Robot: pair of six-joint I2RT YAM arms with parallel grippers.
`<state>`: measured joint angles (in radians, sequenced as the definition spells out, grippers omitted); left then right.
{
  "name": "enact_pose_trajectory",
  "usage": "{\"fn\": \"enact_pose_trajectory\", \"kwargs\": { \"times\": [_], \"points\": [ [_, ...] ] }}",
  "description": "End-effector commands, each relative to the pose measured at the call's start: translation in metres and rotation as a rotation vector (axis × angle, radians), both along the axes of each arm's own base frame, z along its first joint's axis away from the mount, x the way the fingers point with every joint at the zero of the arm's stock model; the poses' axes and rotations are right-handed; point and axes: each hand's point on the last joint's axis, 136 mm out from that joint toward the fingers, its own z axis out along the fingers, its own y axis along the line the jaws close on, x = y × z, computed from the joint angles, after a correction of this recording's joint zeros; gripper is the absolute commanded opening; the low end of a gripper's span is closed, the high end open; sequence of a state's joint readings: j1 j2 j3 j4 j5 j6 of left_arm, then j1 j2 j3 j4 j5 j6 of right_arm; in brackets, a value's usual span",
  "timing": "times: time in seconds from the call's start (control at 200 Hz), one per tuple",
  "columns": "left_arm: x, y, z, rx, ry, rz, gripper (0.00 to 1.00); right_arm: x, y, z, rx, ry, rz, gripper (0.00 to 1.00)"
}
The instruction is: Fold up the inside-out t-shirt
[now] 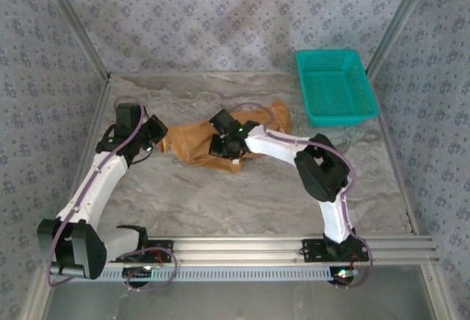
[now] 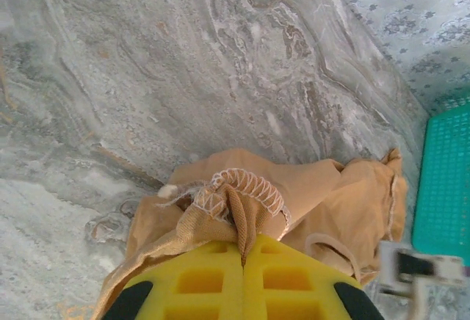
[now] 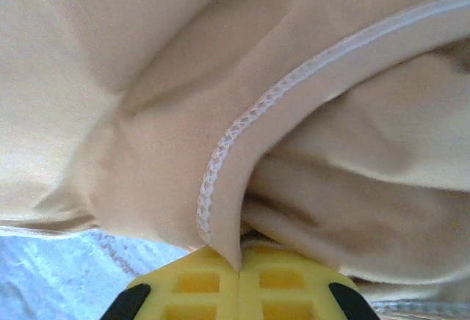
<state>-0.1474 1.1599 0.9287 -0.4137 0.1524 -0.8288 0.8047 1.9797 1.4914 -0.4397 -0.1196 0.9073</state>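
The inside-out t-shirt (image 1: pixel 192 141) is a crumpled tan heap in the middle of the marbled table. My left gripper (image 1: pixel 156 133) is at its left end, shut on a bunched edge of cloth with white overlock stitching (image 2: pixel 246 183) that sticks out between the yellow fingertips (image 2: pixel 205 276). My right gripper (image 1: pixel 225 149) is down on the heap's middle, shut on a fold of the t-shirt (image 3: pixel 147 114) along a white-stitched seam (image 3: pixel 220 151). Much of the shirt lies hidden under the right wrist.
A teal basket (image 1: pixel 335 85) stands at the table's back right, close to the shirt's right end. Patterned walls enclose the table on three sides. An aluminium rail (image 1: pixel 294 246) runs along the near edge between the arm bases.
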Motion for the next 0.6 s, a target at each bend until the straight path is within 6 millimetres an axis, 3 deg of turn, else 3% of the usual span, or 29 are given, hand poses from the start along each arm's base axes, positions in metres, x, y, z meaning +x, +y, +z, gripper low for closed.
{"fn": "enact_pose_trajectory", "kwargs": {
  "times": [0.0,0.06,0.1,0.185,0.23,0.3,0.445,0.595],
  "points": [
    [0.001,0.0,0.03,0.046,-0.066,-0.004,0.0,0.009,-0.045,0.063,0.017,-0.07,-0.018,0.0],
    [0.004,-0.012,0.036,0.056,-0.088,-0.032,0.0,0.016,-0.076,0.087,0.02,-0.108,-0.046,0.0],
    [0.006,-0.023,0.04,0.061,-0.099,-0.067,0.07,0.023,-0.096,0.099,0.031,-0.13,-0.07,0.0],
    [0.013,-0.047,0.04,0.073,-0.093,-0.144,0.31,0.032,-0.148,0.103,0.03,-0.117,-0.15,0.0],
    [0.016,-0.057,0.035,0.083,-0.077,-0.176,0.49,0.036,-0.17,0.098,0.041,-0.092,-0.191,0.0],
    [0.021,-0.067,0.024,0.095,-0.042,-0.209,0.66,0.041,-0.198,0.085,0.063,-0.057,-0.243,0.0],
    [0.022,-0.077,-0.007,0.104,0.039,-0.262,0.7,0.044,-0.248,0.072,0.039,-0.035,-0.361,0.0],
    [0.014,-0.075,-0.043,0.138,0.132,-0.292,0.64,0.04,-0.283,0.103,0.059,-0.127,-0.429,0.0]
  ]
}}
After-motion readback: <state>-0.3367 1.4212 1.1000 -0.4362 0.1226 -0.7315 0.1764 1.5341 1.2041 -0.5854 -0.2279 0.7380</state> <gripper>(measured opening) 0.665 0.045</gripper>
